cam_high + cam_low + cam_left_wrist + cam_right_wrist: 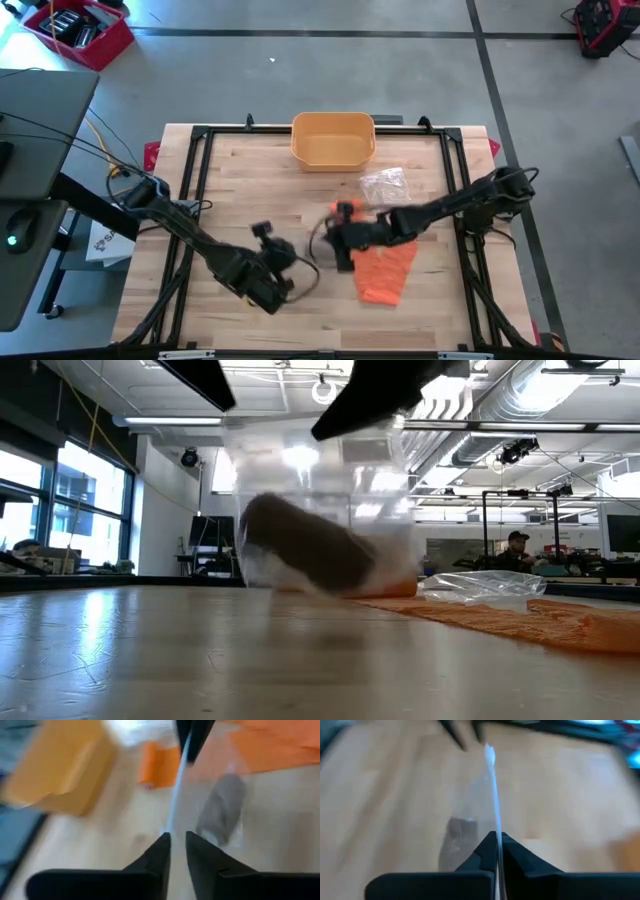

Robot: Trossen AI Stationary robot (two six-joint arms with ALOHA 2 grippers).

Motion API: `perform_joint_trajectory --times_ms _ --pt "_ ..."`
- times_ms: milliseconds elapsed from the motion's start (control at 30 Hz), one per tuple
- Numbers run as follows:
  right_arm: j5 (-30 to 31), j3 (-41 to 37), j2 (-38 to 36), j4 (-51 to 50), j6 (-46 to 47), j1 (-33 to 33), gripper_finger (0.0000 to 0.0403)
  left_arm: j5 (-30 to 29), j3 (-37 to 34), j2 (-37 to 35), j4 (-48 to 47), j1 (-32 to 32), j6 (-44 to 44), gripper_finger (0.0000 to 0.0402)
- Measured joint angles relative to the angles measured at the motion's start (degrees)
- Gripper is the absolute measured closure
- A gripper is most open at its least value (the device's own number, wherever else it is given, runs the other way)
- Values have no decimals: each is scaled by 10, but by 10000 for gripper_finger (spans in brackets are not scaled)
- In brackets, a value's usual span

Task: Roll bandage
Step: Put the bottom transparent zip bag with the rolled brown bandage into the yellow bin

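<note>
We have a clear plastic bag (325,510) hanging from our right gripper alone above the middle of the wooden table (240,180), with a dark roll (305,550) sitting low inside it. Our right gripper (495,845) is pinched fully shut on one edge of the bag. Our left gripper (177,845) has its fingers slightly parted just off the bag's edge, with nothing between them. The flat orange bandage cloth (385,270) lies on the table just beside the bag, a second crumpled clear bag (385,183) and a yellow bin (333,138) beyond it. If the right grip slips, the bag falls and may spill the roll
</note>
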Motion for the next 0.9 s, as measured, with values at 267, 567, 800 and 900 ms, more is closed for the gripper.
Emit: perform_joint_trajectory --times_ms 267,567,800,900 --pt "135 100 -55 -108 36 -129 401 -117 0 -62 -261 -21 -273 282" --pt "71 147 -22 -112 108 -349 402 -225 -129 -67 -292 0 -514 292" --pt "20 145 62 -12 205 -403 403 -287 -286 -81 -208 32 -651 320" --pt "-4 146 103 55 248 -405 403 -287 -317 -86 -151 32 -657 331"
